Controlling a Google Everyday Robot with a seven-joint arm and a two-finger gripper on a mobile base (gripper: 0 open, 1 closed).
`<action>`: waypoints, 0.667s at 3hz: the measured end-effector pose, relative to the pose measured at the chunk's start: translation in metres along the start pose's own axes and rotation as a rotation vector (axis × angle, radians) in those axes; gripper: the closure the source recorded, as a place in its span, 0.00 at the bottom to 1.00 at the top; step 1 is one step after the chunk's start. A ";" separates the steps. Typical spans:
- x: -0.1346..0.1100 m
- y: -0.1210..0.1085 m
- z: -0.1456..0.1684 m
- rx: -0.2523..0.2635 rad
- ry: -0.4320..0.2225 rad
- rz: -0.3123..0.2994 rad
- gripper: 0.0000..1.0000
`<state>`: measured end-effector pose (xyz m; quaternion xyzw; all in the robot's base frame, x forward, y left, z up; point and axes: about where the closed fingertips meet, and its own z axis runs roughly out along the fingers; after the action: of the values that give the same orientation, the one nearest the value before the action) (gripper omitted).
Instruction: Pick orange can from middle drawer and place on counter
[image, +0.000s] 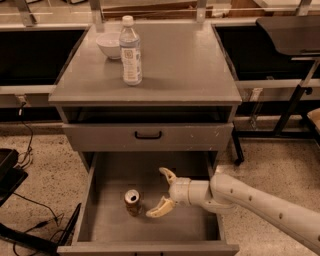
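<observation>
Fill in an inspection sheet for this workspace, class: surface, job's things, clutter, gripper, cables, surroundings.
Surface: counter, grey and flat, scuffed front edge.
Job's things: orange can upright on the floor of the open middle drawer.
Clutter: water bottle towards the counter's front and white bowl on the counter's rear left.
Grippers: gripper inside the drawer, just right of the can, fingers open, holding nothing.
Cables: black cable on the ground at the left.
Surroundings: speckled floor, upper drawer shut, dark benches either side.
</observation>
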<state>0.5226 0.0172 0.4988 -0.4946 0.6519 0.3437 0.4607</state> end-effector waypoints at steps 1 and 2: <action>0.007 0.012 0.036 -0.033 -0.035 0.005 0.00; 0.015 0.016 0.065 -0.054 -0.051 0.009 0.00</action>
<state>0.5232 0.0757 0.4626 -0.4949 0.6326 0.3759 0.4622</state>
